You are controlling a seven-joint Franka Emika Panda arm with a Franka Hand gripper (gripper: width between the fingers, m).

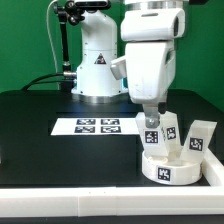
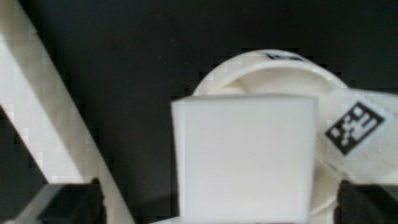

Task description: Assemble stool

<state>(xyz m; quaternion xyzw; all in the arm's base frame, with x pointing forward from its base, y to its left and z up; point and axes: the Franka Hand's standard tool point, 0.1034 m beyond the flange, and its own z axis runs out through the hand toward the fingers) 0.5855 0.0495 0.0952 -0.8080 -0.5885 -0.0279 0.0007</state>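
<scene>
Seat [image 1: 170, 166] on black bench [image 1: 40, 130], legs [image 1: 166, 130] standing in it, another leg [image 1: 200, 138] beside, fingers [image 1: 149, 117] spread above, marker board [image 1: 98, 126] behind

1. The table [image 1: 40, 140] is black all over, with a matt look.
2. The marker board [image 1: 97, 126] is white and printed with two rows of black-and-white square tags.
3. The seat disc [image 1: 172, 166] is white; one black-and-white square tag shows on its side wall.
4. The leg blocks [image 1: 198, 138] standing on the seat disc are white, each with a black-and-white square tag.
5. The robot arm [image 1: 150, 60] is white with silver joint rings, and its base [image 1: 98, 62] carries a small black triangular mark.
6. The edge rail [image 1: 120, 192] along the table's front edge is white and plain.
7. In the wrist view, one leg block [image 2: 249, 160] shows a plain white face, and a checkered black-and-white tag [image 2: 356, 128] sits beside it.
8. The backdrop [image 1: 25, 40] behind the table is green.
</scene>
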